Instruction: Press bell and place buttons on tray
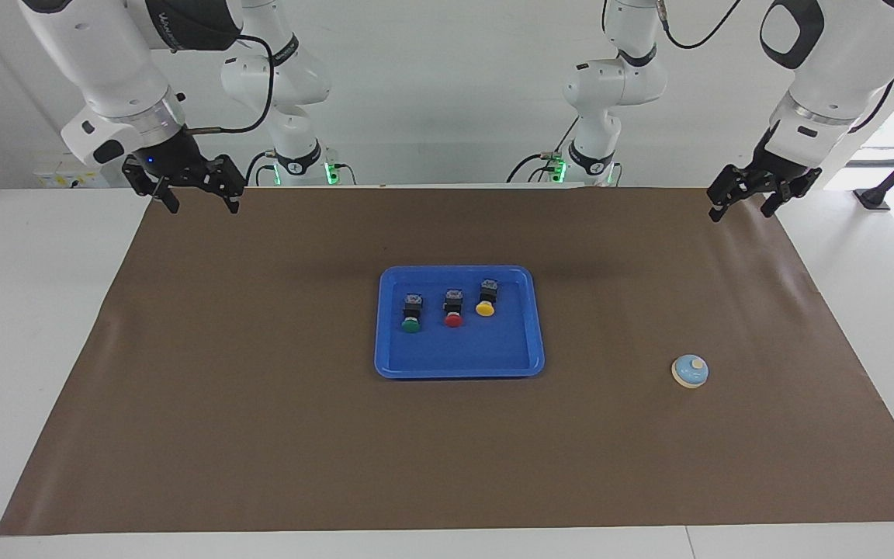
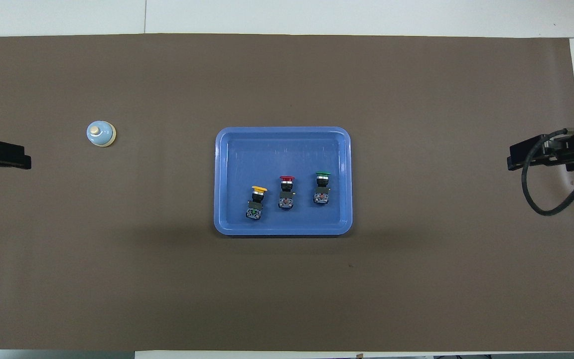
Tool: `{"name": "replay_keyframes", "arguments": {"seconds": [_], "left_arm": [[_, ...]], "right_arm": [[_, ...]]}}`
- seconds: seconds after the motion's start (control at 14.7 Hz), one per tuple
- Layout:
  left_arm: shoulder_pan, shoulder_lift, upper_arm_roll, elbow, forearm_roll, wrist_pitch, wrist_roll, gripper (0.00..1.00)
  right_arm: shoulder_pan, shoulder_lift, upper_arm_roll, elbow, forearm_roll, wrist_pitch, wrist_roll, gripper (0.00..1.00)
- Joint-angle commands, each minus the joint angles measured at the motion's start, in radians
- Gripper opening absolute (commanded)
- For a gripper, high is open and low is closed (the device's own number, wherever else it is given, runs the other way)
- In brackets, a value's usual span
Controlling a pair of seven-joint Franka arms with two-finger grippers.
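- You are looking at a blue tray (image 1: 459, 363) lying near the middle of the brown mat (image 1: 261, 404) covering the worktop (image 1: 28, 310), with bare mat running on every side of its raised rim.
- Three buttons are lying in a row in the tray's half nearer the robots: the green button (image 1: 410, 314) toward the right arm's end, the red button (image 1: 453, 308) in the middle, the yellow button (image 1: 486, 298) toward the left arm's end. All three are sitting apart from one another and clear of the rim.
- The part of the tray floor farther from the robots is lying bare.
- The bell (image 1: 690, 371) is standing alone on the mat toward the left arm's end, well apart from the tray and slightly farther from the robots than the tray's middle.
- The left pincer (image 1: 743, 202) is hanging released, fingers spread and grasping nothing, over the mat at the left arm's end, well clear of the bell.
- The right pincer (image 1: 196, 199) is waiting released and empty over the mat at the right arm's end.
- You are seeing wide open mat between each pincer and the tray.
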Motion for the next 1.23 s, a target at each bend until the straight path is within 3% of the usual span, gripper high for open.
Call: {"name": "replay_keyframes", "arguments": {"seconds": [0.0, 0.2, 1.16], "left_arm": [[-0.006, -0.004, -0.006, -0.005, 0.013, -0.03, -0.016, 1.0], [-0.007, 0.045, -0.006, 0.059, -0.02, -0.077, -0.013, 1.0], [-0.023, 0.044, -0.006, 0.053, -0.02, -0.098, -0.003, 1.0]], "right_arm": [[-0.013, -0.025, 0.013, -0.028, -0.009, 0.006, 0.003, 1.0], [-0.013, -0.025, 0.013, -0.029, -0.009, 0.008, 0.003, 1.0], [-0.008, -0.025, 0.013, -0.029, -0.009, 0.006, 0.003, 1.0]]}}
